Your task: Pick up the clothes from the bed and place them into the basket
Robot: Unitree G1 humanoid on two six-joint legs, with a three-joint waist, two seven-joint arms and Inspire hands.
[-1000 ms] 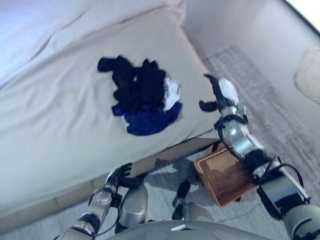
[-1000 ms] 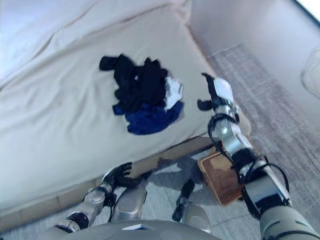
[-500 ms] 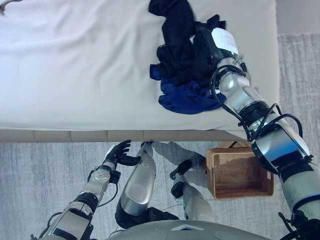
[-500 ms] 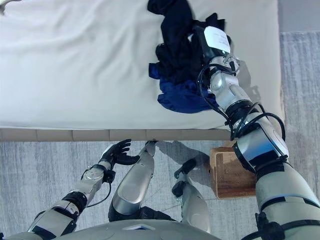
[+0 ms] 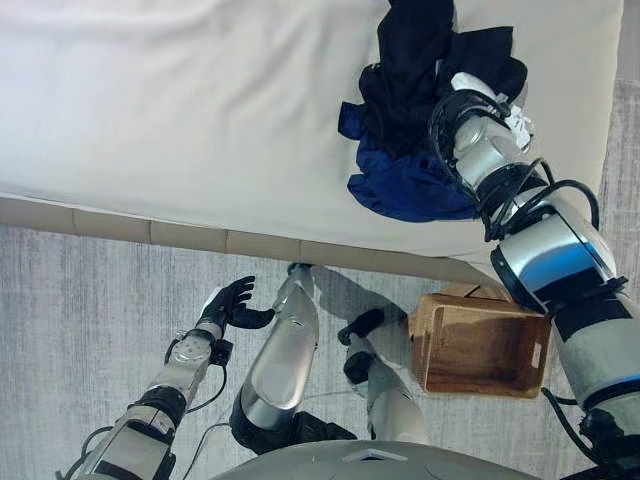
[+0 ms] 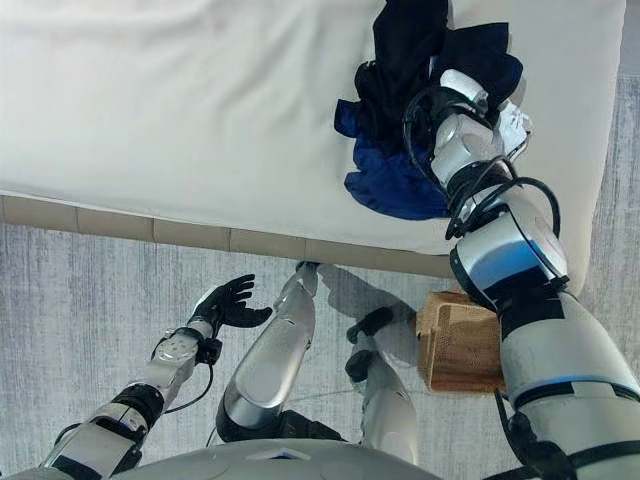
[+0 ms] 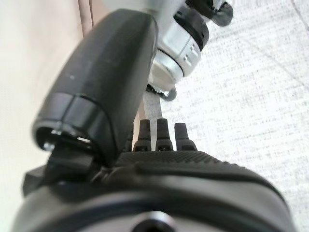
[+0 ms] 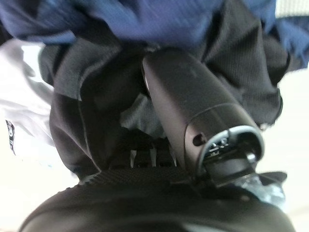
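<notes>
Right hand now down in clothes pile on bed, was hovering beside it a second ago; fingers buried in cloth, grip cannot tell. Grasp probably starting. Basket on floor, empty. Left hand idle, fingers relaxed.

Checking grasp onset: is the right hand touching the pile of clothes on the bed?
Touching. The right wrist view shows the right hand pressed into the dark clothes, thumb against the fabric and fingers buried in it.
</notes>
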